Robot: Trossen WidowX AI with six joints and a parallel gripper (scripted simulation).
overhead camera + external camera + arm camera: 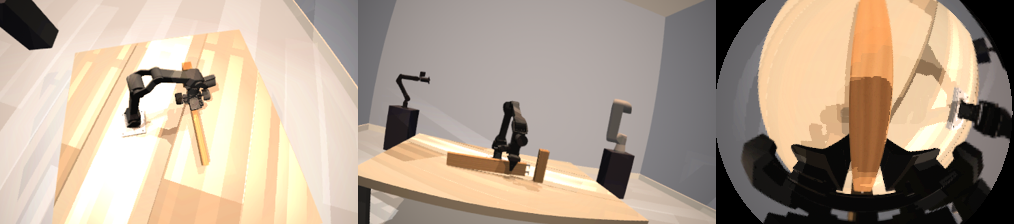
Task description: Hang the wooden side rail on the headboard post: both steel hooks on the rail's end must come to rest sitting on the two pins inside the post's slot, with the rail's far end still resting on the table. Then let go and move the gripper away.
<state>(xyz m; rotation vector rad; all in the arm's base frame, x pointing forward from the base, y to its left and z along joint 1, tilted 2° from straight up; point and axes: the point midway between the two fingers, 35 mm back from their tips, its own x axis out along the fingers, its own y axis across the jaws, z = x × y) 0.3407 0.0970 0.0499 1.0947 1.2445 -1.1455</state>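
The wooden side rail (200, 138) (474, 162) (870, 90) is a long plank lying along the table (102, 177) (460, 194). In the exterior view the steel hooks (527, 169) on its end point at the headboard post (186, 65) (541, 165), a short upright wooden block, and stop a small gap short of it. My gripper (195, 102) (512, 165) (865, 133) points down and is shut on the rail near its hooked end. The rail's far end rests on the table. The post's slot and pins are hidden.
The arm's base (133, 119) stands on a white plate left of the rail. A black pedestal (400, 126) (27, 24) with a small arm stands off the table at the back left. A grey arm on a dark pedestal (615, 171) stands at the right.
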